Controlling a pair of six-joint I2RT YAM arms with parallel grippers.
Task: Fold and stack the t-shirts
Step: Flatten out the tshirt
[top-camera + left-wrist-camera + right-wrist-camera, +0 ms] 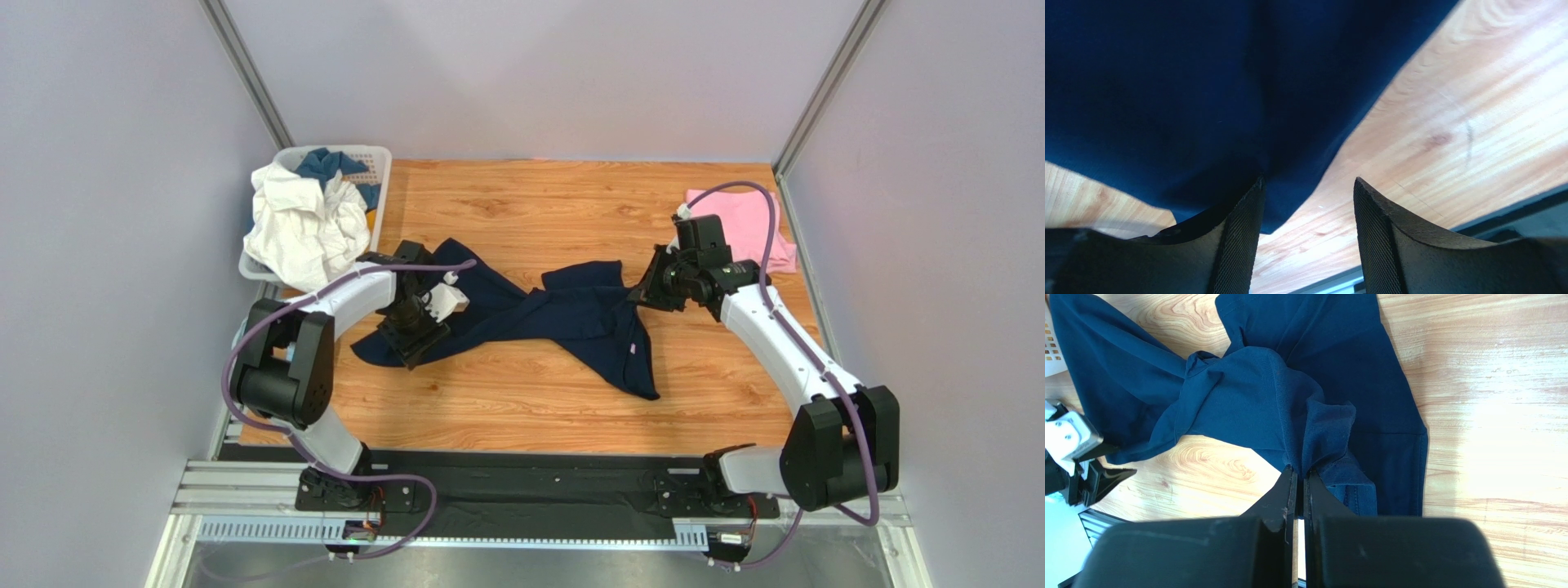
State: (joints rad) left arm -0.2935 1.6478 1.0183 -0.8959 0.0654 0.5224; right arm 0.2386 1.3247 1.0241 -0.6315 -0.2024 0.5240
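From high above the near edge: looks down over whole tabletop (528, 404). Left wrist: pressed close; right wrist: a little higher. Shared in all 3: navy t-shirt (552, 312).

dark navy t-shirt (552, 312), light pink t-shirt (736, 227), white cloth (301, 221), orange wood-grain table (552, 208)

The dark navy t-shirt (577, 321) lay crumpled and twisted mid-length across the middle of the bench (540, 208); the light pink t-shirt (751, 223) lay flat at the far right.
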